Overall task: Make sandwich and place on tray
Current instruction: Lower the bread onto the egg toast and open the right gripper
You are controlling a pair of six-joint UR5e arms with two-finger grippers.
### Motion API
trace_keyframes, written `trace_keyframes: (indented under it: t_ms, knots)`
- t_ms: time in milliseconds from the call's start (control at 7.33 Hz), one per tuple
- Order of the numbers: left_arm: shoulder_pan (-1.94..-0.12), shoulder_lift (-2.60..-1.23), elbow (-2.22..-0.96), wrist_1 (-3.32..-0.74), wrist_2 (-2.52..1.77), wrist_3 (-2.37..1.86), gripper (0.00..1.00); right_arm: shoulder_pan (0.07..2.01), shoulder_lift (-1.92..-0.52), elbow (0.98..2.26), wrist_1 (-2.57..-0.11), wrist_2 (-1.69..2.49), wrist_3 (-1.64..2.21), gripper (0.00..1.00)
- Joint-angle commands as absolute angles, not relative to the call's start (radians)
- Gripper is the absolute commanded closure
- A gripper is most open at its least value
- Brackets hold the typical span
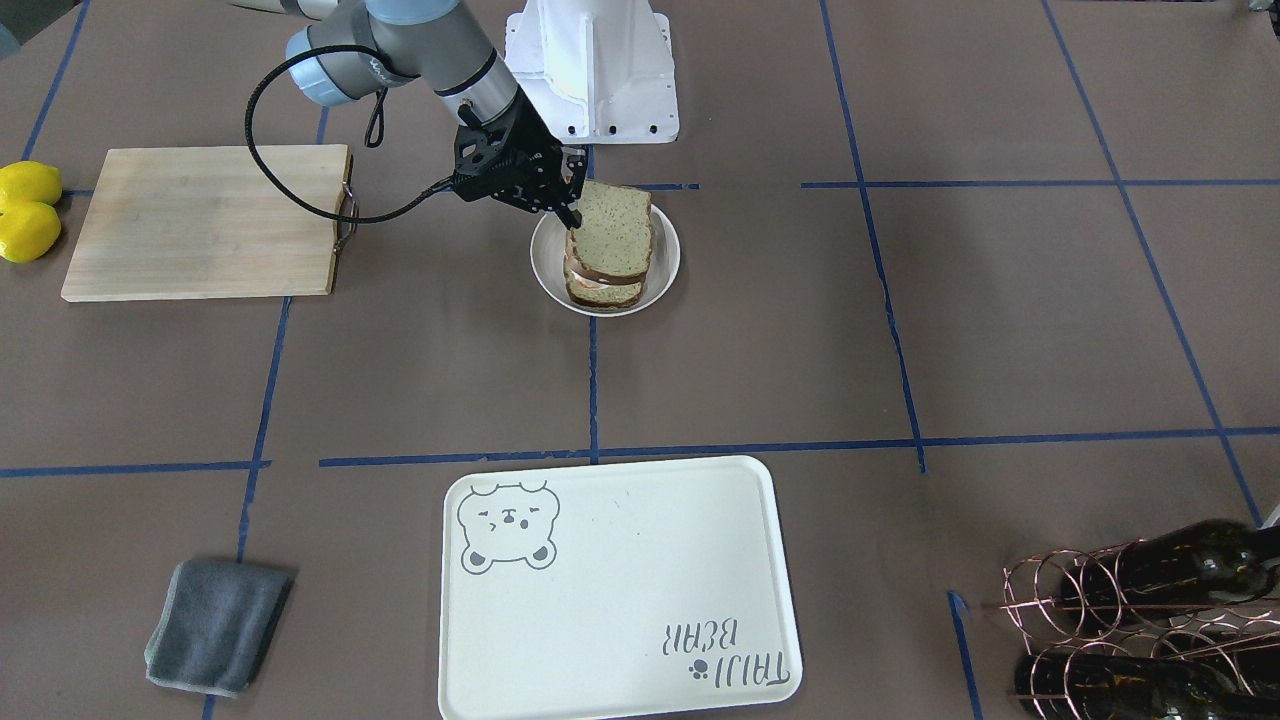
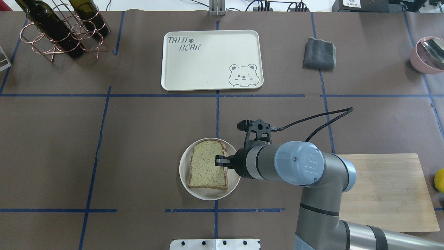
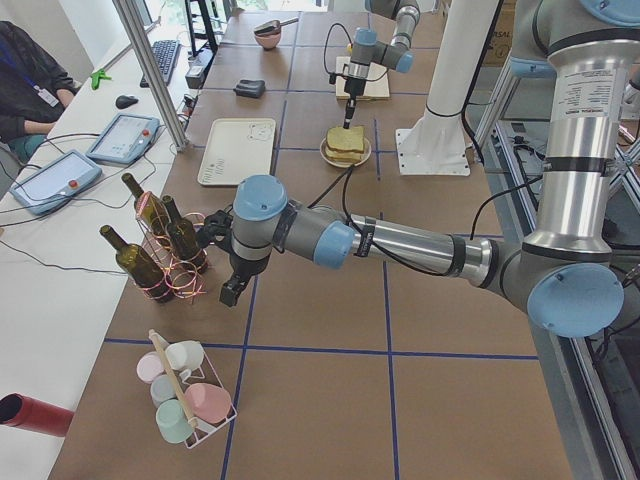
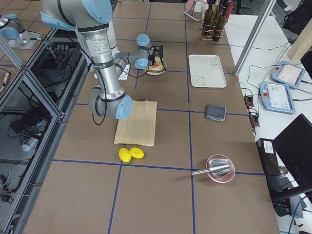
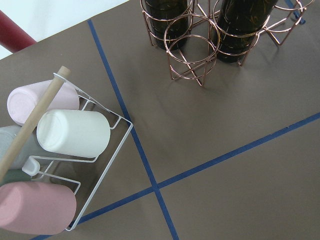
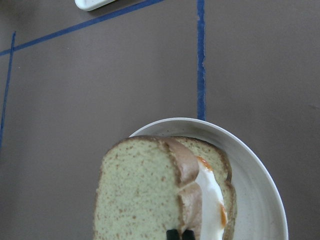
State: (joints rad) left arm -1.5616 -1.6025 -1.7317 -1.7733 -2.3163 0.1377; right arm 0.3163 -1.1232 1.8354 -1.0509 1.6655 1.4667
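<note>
A round white dish (image 1: 662, 283) holds a bread slice (image 1: 603, 292) with a white fried egg (image 6: 212, 195) on it. My right gripper (image 1: 572, 214) is shut on the crust edge of the second, speckled bread slice (image 1: 612, 232). It holds that slice tilted over the egg and also shows in the overhead view (image 2: 220, 161). I cannot tell whether the slice rests on the egg. The cream-white tray (image 1: 620, 590) with the bear drawing lies apart from the dish, nothing on it. My left gripper (image 3: 232, 291) hangs beside the wine rack; it is open.
A wooden cutting board (image 1: 200, 220) and two lemons (image 1: 28, 210) lie on my right. A grey cloth (image 1: 215, 625), a pink bowl (image 2: 428, 53), a copper wine rack with bottles (image 1: 1150, 620) and a cup rack (image 5: 50, 160) stand around the table.
</note>
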Motion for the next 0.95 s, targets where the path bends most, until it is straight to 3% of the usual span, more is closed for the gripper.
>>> trace_keyframes:
  t_ms: [0, 273, 409, 545, 818]
  knots:
    - [-1.562, -1.601, -1.732, -1.773, -2.316, 0.138, 0.0, 0.307, -1.126, 1.824, -1.049, 1.649, 1.466, 1.0]
    - [-1.562, -1.601, -1.729, -1.773, -2.316, 0.138, 0.0, 0.305, -1.132, 1.824, -1.049, 1.651, 1.46, 1.0]
    - [-1.562, -1.601, -1.727, -1.775, -2.316, 0.138, 0.0, 0.305, -1.134, 1.825, -1.049, 1.651, 1.456, 0.26]
    - [-1.562, -1.603, -1.726, -1.775, -2.316, 0.138, 0.0, 0.305, -1.134, 1.825, -1.051, 1.649, 1.465, 0.0]
    - [-1.562, -1.601, -1.729, -1.775, -2.316, 0.138, 0.0, 0.302, -1.134, 1.827, -1.054, 1.647, 1.465, 0.0]
